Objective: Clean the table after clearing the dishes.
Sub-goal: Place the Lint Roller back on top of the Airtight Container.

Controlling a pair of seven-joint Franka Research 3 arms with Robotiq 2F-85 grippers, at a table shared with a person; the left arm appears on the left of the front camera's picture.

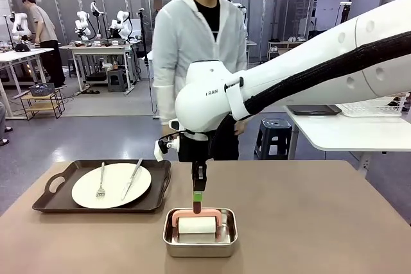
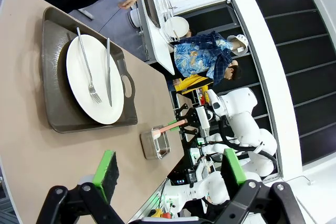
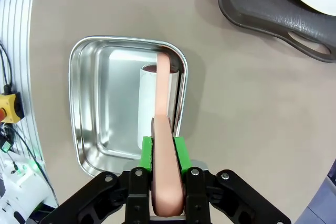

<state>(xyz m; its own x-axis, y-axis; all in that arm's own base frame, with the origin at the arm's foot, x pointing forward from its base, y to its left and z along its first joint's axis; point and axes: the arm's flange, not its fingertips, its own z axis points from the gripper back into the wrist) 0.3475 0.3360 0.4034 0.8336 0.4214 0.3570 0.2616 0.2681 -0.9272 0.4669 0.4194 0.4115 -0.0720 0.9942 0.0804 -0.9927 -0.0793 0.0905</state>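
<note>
The table bears a dark tray on its left, holding a white plate with fork and knife. At the near middle sits a steel tin with the roller in it. The roll lies left to right, and its pink handle rises into the right gripper, which is clenched on it. The right wrist view shows both pads pinching the handle, while the front view has them edge-on. The left gripper hangs released, nearer the tray.
</note>
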